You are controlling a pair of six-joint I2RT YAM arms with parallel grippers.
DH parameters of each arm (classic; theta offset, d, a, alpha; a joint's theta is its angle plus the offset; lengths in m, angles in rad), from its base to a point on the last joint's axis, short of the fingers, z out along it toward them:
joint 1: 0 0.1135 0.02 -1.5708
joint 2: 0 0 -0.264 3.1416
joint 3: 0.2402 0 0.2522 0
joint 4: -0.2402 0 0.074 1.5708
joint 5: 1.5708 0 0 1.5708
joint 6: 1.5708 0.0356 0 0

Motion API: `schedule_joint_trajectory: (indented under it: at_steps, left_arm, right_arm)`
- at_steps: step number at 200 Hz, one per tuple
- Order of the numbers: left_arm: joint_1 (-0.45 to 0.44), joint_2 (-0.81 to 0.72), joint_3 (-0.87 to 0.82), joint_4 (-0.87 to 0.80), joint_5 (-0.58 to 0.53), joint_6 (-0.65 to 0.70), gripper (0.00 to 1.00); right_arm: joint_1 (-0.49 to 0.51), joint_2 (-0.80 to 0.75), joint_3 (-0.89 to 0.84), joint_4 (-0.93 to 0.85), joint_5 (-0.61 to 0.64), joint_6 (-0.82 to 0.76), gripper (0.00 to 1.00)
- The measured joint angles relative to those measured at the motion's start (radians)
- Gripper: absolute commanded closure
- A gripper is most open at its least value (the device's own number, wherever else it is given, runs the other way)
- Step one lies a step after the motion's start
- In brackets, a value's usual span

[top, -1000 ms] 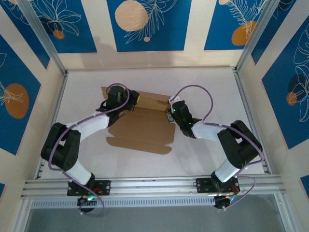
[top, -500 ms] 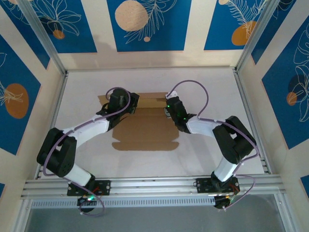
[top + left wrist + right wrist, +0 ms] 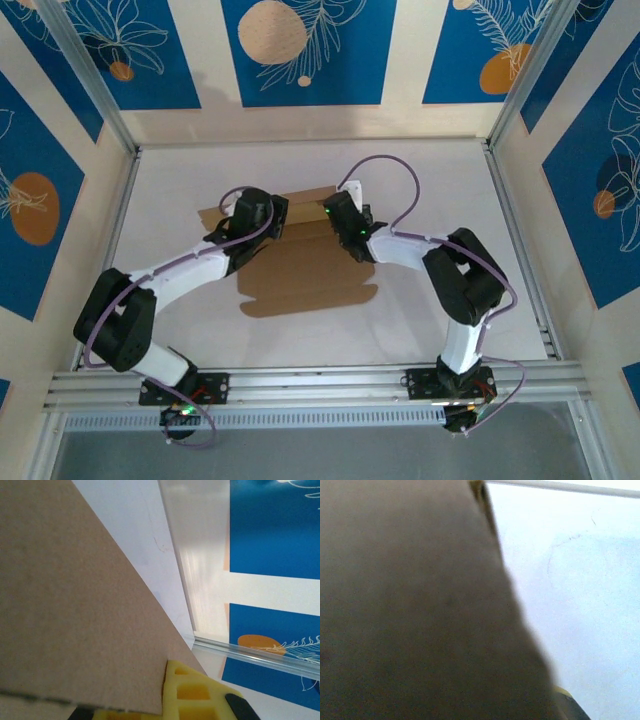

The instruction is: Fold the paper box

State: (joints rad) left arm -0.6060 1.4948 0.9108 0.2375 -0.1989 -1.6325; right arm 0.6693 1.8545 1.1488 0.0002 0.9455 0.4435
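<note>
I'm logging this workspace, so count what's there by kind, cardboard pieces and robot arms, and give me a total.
paper box: 1
robot arms: 2, the left arm and the right arm
total: 3

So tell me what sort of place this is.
Probably a purpose-built robot test booth: a white table edged by an aluminium rail, blue patterned wall panels closing it in, and one paper box as workpiece.

top: overhead, facing down on table [image 3: 420, 170] | wrists: pressed close against shared paper box [image 3: 60, 605]
</note>
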Motion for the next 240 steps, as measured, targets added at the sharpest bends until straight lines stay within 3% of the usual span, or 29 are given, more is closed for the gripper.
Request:
schedule_joint_trajectory:
  at_steps: [49, 63, 85, 114, 160, 178, 202, 217, 240]
  left_arm:
    - [-0.044, -0.001, 0.000, -0.006, 0.043, -0.016, 1.00]
    - [-0.071, -0.005, -0.006, -0.043, 0.068, -0.015, 1.00]
    - [-0.095, -0.008, -0.008, -0.048, 0.114, -0.015, 1.00]
    - [-0.100, -0.010, -0.008, -0.042, 0.145, -0.015, 1.00]
    - [-0.087, -0.017, -0.008, -0.037, 0.152, 0.013, 1.00]
    - [-0.066, -0.048, -0.008, -0.055, 0.161, 0.056, 0.89]
    - [-0.014, -0.109, -0.007, -0.087, 0.166, 0.127, 0.79]
    - [0.014, -0.133, -0.006, -0.101, 0.170, 0.163, 0.76]
    - [0.042, -0.155, -0.005, -0.135, 0.176, 0.217, 0.74]
  right_arm:
    - [0.037, 0.180, 0.327, -0.567, 0.188, 0.463, 1.00]
    - [0.030, 0.216, 0.363, -0.654, 0.258, 0.565, 1.00]
    - [0.016, 0.227, 0.346, -0.712, 0.334, 0.641, 0.90]
    - [0.009, 0.138, 0.183, -0.491, 0.334, 0.484, 0.66]
    - [-0.003, 0.074, -0.007, -0.168, 0.177, 0.164, 0.45]
    - [-0.024, 0.034, -0.079, -0.057, 0.081, 0.059, 0.29]
    - [-0.054, -0.017, -0.137, 0.033, -0.006, -0.037, 0.18]
    - [-0.072, -0.049, -0.170, 0.092, -0.059, -0.085, 0.00]
    - [-0.112, -0.161, -0.298, 0.182, -0.166, -0.148, 0.03]
